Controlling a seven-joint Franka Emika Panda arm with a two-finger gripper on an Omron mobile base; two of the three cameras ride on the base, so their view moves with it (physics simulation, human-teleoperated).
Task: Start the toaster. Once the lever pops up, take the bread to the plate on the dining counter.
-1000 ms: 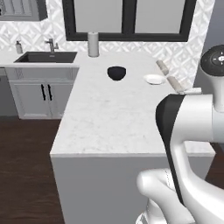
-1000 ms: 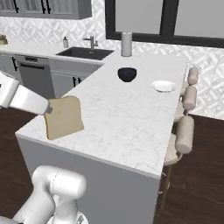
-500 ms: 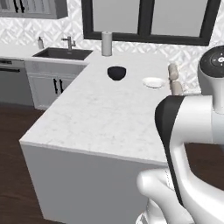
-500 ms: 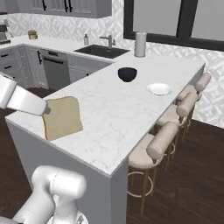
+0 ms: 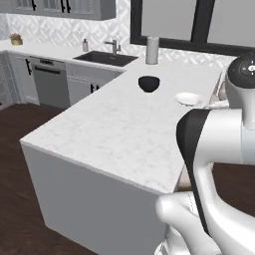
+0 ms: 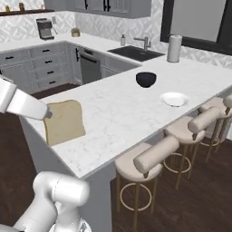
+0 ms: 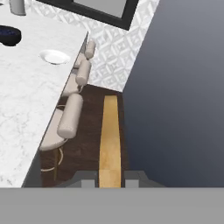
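White marble dining counter (image 6: 122, 113) with plate (image 6: 175, 99), dark bowl (image 6: 146, 79), paper-towel roll (image 6: 174, 48).

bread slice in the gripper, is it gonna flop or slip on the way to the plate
The bread probably stays stiff: it stands out flat and unbent from the gripper, held at one edge. It looks thin and light, so likely easy to carry. Pinched only at that edge, it may pivot or slip if jolted before reaching the plate.
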